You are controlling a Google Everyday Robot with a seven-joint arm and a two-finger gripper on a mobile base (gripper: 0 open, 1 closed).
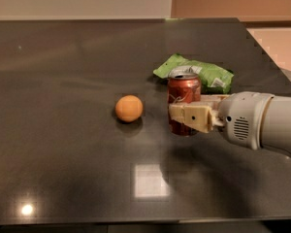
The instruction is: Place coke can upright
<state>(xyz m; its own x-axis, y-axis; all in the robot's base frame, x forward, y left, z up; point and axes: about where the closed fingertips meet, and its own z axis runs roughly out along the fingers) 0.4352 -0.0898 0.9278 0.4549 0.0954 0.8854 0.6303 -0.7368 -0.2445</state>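
A dark, glossy table [63,178] mirrors ceiling lights near its front edge. A white arm [262,123], cut off at the right, carries the gripper [182,116] against the coke can [183,90], covering its lower half; the grip is clenched. The can is held upright above the table, right of an orange ball [129,108]. Just behind it lies a green snack bag [203,71]. Beyond is a pale wall [77,1].
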